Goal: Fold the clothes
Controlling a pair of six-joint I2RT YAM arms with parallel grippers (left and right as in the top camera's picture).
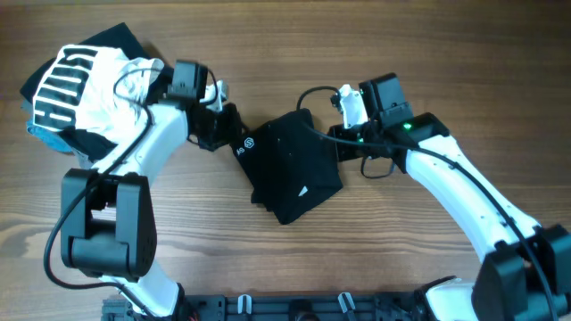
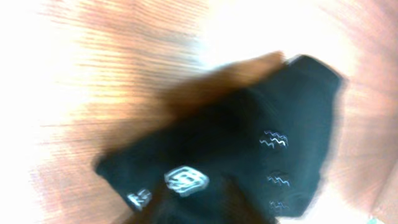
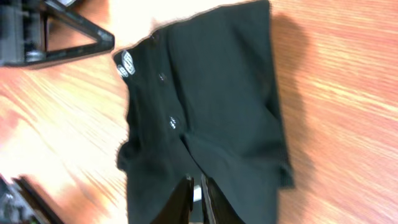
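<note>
The black T-shirt (image 1: 290,165) lies folded into a small slanted rectangle at the table's middle, its white round logo (image 1: 250,143) near the upper left corner. My left gripper (image 1: 230,125) sits at that corner. The left wrist view is blurred; it shows the shirt (image 2: 249,143) and logo (image 2: 185,180) just past my left gripper (image 2: 199,208), whose fingers stand apart. My right gripper (image 1: 337,141) is at the shirt's right edge. In the right wrist view it (image 3: 197,182) is shut, tips over the shirt (image 3: 211,93), with no fabric seen lifted.
A pile of other garments sits at the far left, topped by a white one with bold black stripes (image 1: 76,85). A black rail (image 1: 294,308) runs along the front edge. Bare wooden table (image 1: 401,259) surrounds the shirt. The left arm's gripper (image 3: 62,34) appears in the right wrist view.
</note>
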